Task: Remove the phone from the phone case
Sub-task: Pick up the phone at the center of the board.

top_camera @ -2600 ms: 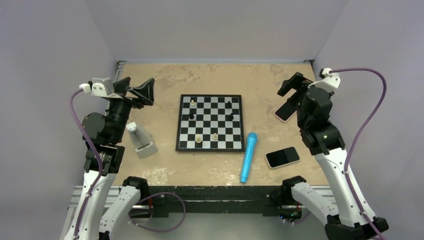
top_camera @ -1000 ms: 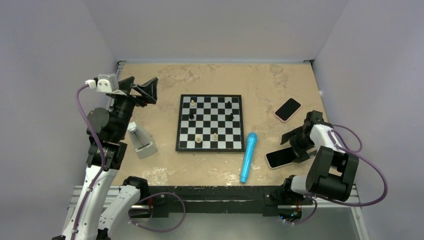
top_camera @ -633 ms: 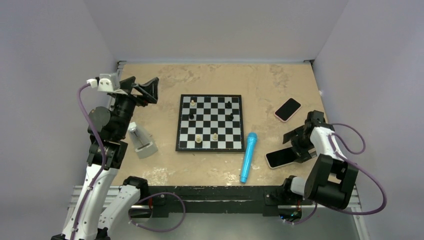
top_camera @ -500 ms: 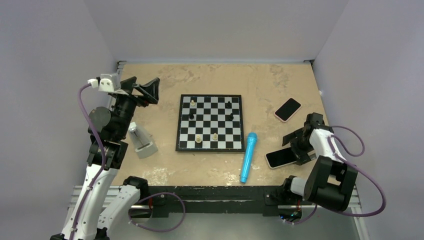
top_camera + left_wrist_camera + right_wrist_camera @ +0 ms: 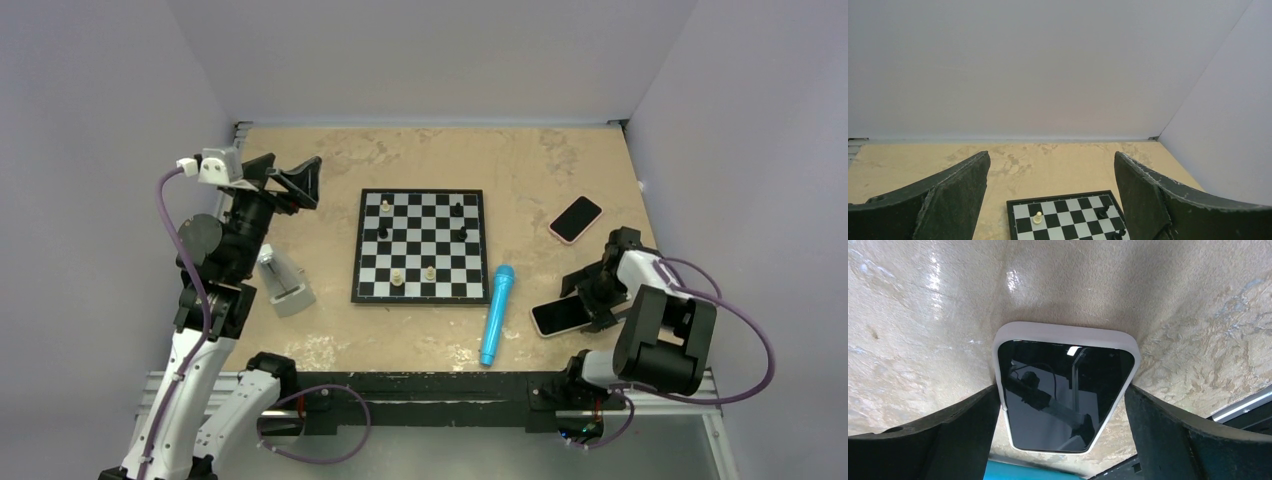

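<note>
Tan table (image 5: pixel 420 160) with chessboard (image 5: pixel 421 246), blue microphone (image 5: pixel 497 314), white-cased phone (image 5: pixel 563 316), pink-edged phone (image 5: pixel 576 219), grey gadget (image 5: pixel 282 282)

The phone case (image 5: pixel 1063 331) is white and the phone (image 5: pixel 1063 395) has a black screen. The chessboard (image 5: pixel 421 245) has black-and-white squares, and the microphone (image 5: pixel 497 313) is blue.

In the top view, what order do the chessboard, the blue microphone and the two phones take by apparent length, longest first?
1. chessboard
2. blue microphone
3. white-cased phone and dark phone: they look about alike, so I do not rank them.
</note>
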Robot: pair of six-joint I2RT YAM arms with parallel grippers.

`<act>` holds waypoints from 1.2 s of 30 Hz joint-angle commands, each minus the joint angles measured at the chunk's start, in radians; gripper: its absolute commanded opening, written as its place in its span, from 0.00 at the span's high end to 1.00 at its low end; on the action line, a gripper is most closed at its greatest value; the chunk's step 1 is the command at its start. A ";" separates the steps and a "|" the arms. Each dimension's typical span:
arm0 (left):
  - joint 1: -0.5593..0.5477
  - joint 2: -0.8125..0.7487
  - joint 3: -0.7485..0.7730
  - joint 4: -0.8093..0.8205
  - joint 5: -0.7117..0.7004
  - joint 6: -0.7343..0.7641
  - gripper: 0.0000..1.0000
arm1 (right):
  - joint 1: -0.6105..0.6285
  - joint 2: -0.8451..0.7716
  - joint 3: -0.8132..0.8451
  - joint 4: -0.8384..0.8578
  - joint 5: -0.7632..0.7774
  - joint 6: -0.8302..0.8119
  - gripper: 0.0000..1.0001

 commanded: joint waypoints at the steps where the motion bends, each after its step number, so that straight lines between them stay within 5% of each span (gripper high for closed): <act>1: -0.010 -0.012 0.009 0.038 0.001 0.003 0.03 | -0.002 0.032 0.009 0.082 -0.016 0.017 0.06; 11: -0.010 -0.004 0.003 0.049 0.004 -0.011 0.04 | 0.002 0.045 -0.060 0.186 -0.017 0.118 0.27; 21: -0.009 0.021 0.000 0.057 0.032 -0.026 0.04 | 0.002 -0.075 -0.085 0.214 0.003 0.088 1.00; 28: -0.009 0.036 -0.003 0.064 0.066 -0.054 0.05 | 0.003 -0.289 -0.103 0.415 -0.202 -0.166 1.00; 36: -0.010 0.108 0.012 0.072 0.168 -0.124 0.09 | 0.002 -0.491 -0.083 0.519 -0.204 -0.339 1.00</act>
